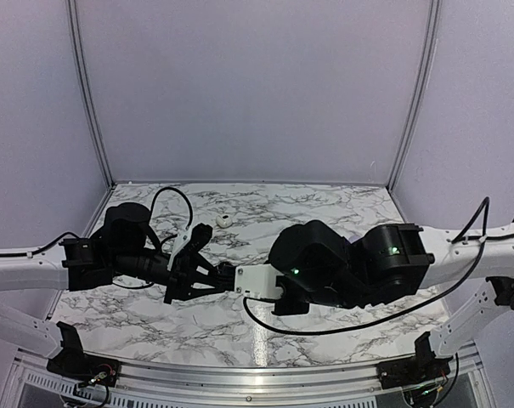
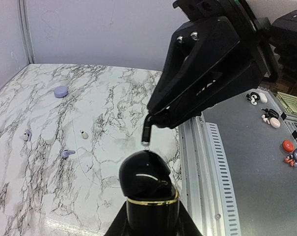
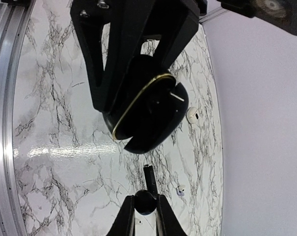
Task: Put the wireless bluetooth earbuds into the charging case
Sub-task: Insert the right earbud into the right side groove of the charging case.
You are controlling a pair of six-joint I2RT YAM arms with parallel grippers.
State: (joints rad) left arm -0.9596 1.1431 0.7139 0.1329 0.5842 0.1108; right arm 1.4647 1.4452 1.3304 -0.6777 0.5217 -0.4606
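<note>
My left gripper [image 2: 152,217] is shut on a black charging case [image 2: 148,189] with a gold rim. The case's lid stands open and faces the right gripper [image 2: 156,118]. My right gripper [image 3: 145,209] is shut on a black earbud [image 3: 146,199]. The earbud's stem [image 2: 147,132] points at the case's open mouth [image 3: 153,123] and stops just short of it. Both arms meet above the middle of the marble table [image 1: 155,323]. Loose earbuds lie on the marble: a lilac one [image 2: 67,153], a white one [image 2: 84,134] and another [image 2: 26,135].
A lilac case [image 2: 61,91] lies on the right side of the table, and a white case [image 1: 224,219] lies behind the arms. A slotted aluminium rail [image 2: 200,162] borders the table. Beyond it, a grey bench holds more small buds and red pieces [image 2: 287,145].
</note>
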